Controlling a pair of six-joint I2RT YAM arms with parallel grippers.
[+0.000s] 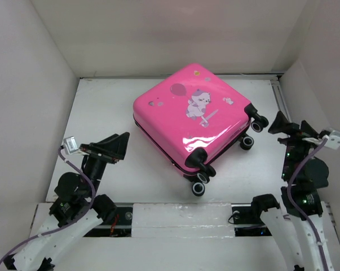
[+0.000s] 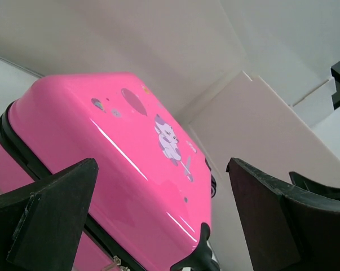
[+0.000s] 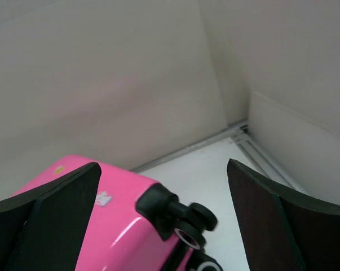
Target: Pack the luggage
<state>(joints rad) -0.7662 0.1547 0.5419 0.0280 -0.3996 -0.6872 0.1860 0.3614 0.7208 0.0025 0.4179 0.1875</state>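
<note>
luggage (image 1: 189,116): small squarish hot-pink hard-shell suitcase, black trim
state: closed
pose: flat on its side, stickered shell up, turned diagonally
stickers: cartoon animal, balloon
wheels: black, pointing toward the near right
place: table centre, toward the far side

Lit brightly and evenly from overhead, with white walls (image 1: 158,34) throwing the light back and nearly washing out at the top of the overhead view. Only a soft, short shadow on the table (image 1: 102,113) under the luggage (image 1: 192,118) and its wheels (image 1: 199,186). Broad white glare across the near half of the glossy pink shell; thin bright streaks of the same in the left wrist view. Sharp from above, softer at both wrists, with a faint pink tinge on the wall in the right wrist view. Blurred, near-black and without detail at the fingers (image 2: 51,220) of the left gripper (image 2: 161,164) and the fingers (image 3: 51,220) of the right gripper (image 3: 163,164)
</note>
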